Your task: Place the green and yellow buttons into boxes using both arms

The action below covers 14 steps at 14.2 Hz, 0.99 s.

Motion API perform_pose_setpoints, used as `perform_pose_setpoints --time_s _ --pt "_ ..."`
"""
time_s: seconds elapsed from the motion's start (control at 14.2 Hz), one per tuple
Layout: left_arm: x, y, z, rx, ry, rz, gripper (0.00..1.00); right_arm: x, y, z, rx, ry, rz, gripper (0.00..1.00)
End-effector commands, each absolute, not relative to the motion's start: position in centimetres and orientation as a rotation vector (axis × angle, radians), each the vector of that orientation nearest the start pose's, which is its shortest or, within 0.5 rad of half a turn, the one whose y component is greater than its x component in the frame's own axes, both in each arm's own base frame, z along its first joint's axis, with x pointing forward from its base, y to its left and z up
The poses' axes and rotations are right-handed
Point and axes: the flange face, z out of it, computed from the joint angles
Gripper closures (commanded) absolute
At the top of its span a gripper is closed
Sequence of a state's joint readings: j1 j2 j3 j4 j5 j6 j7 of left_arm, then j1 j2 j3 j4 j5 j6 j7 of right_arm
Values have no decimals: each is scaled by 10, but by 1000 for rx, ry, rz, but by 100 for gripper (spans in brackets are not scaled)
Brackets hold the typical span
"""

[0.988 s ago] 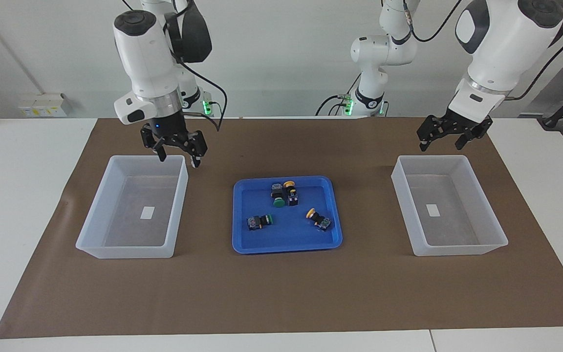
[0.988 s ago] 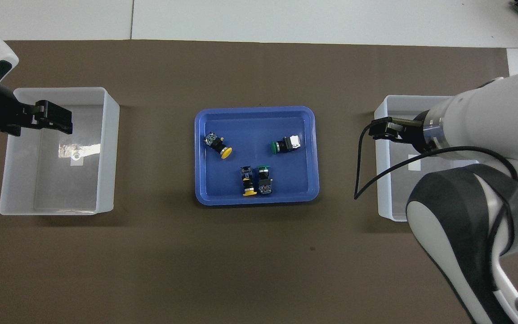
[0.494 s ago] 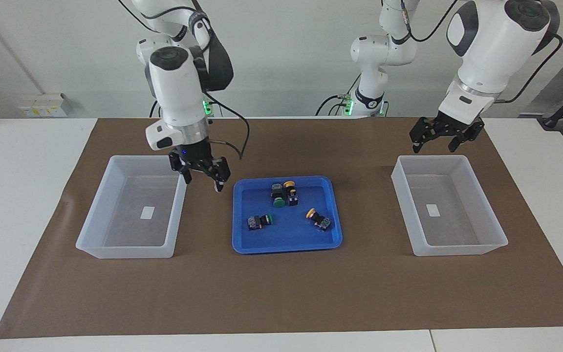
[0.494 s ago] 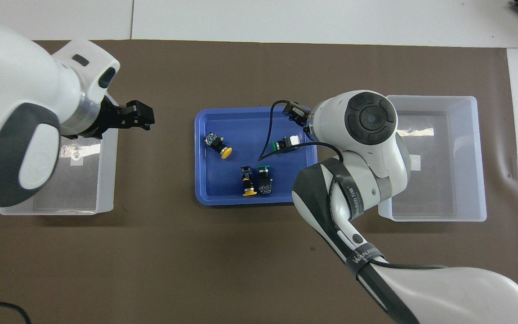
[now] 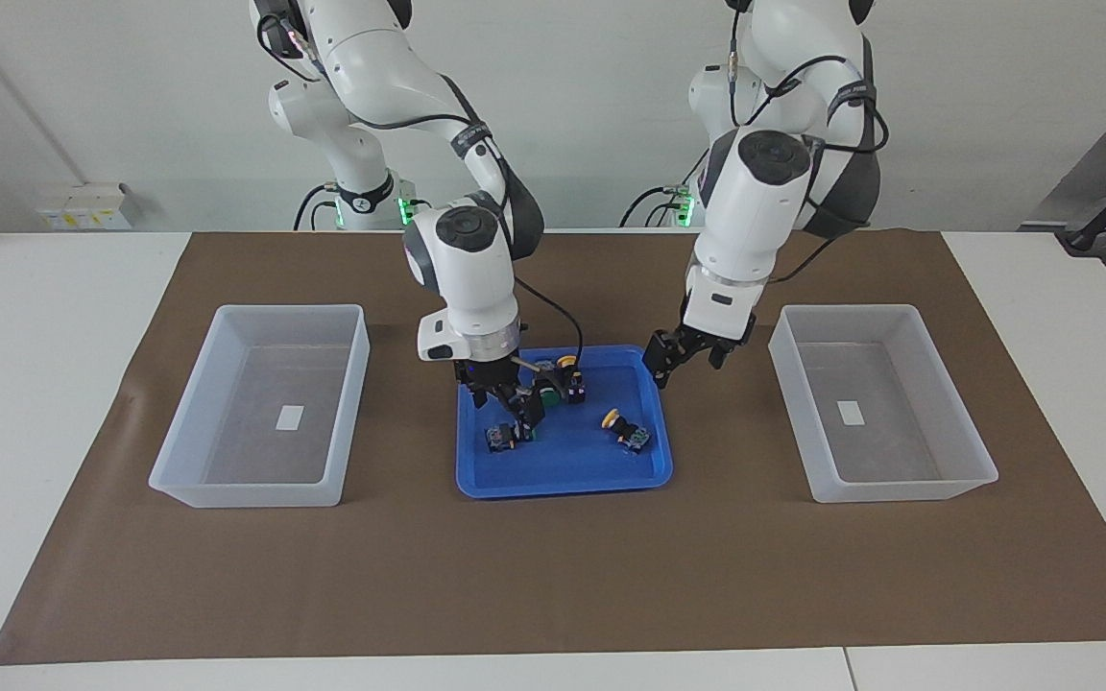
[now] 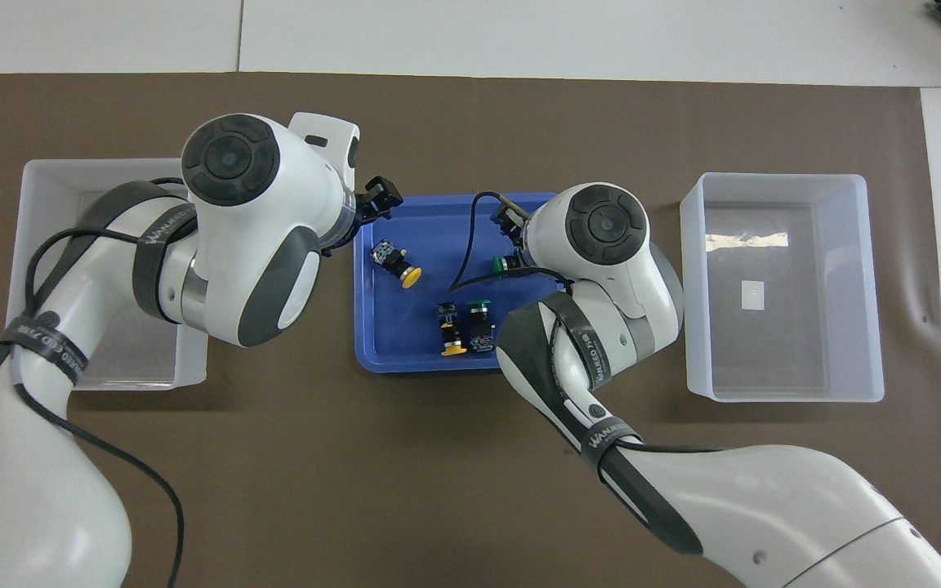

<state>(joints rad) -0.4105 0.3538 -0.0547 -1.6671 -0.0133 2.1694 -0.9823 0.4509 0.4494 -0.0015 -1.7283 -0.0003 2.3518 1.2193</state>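
- Since small and hard-bodied, likely light and stiff in the grip, though apt to roll on the round caps; best taken across the flat flanks of the blocky black-grey body, not by the cap
- Four buttons, all lying on their sides in the blue tray (image 5: 468, 451) between the two boxes: a green button (image 5: 512, 435) farther from the robots, a yellow button (image 5: 624, 429) toward the left arm's end, and a green-and-yellow pair (image 5: 558, 379) touching side by side, nearer to the robots
- Both boxes bare but for a white label: one box (image 5: 342, 403) at the right arm's end, the other box (image 5: 793, 403) at the left arm's end
- Right gripper (image 5: 511, 405) low over the lone green button, fingers spread, nothing held
- Left gripper (image 5: 683, 357) above the tray's edge at the left arm's end, fingers parted, empty
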Motion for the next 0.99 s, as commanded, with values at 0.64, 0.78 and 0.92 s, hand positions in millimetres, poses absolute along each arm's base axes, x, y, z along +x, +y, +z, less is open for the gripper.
perform_pose_setpoints --time_s 0.64,0.78,0.92 --pt "576 -331 309 -2952 -1508 -132 0 616 289 292 -2691 1231 -74 96" --pt "571 -336 308 -2955 -1493 -124 0 616 289 292 -2701 1216 -73 100" --pt "564 -335 302 -2950 -1485 -116 0 616 290 295 -2711 1199 -70 100"
